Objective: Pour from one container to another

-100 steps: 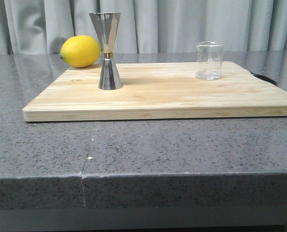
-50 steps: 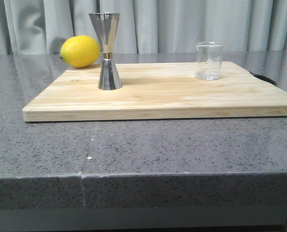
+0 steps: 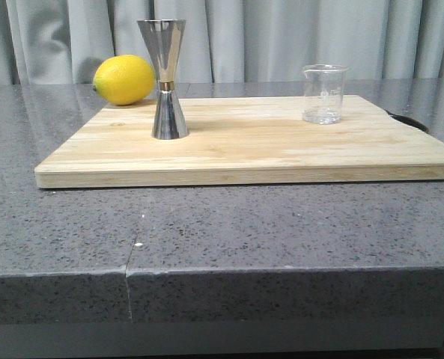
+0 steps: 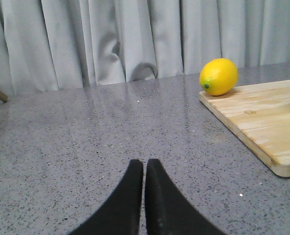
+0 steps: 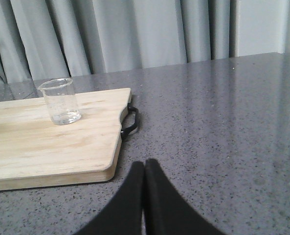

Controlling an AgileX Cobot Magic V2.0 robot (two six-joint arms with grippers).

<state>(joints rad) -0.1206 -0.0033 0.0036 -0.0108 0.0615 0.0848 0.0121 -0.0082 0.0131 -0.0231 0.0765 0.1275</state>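
Grey pleated curtains hang behind a speckled grey stone bench. A pale wooden cutting board covers most of its far half, with a black handle at the right end. On the board's far left corner lies a lemon. A steel jigger stands upright on the board's left part; a small clear glass beaker stands upright well apart toward the far right corner. Whether either holds liquid is hard to tell; the beaker's base looks faintly wet.

Over the past second nothing on the board has shifted, so this fits both a stage ahead of pouring and one after it.

The left hand hangs over bare bench off the board's left edge, fingers pressed together and holding nothing. The right hand does likewise off the right edge. The near half of the bench lies open.
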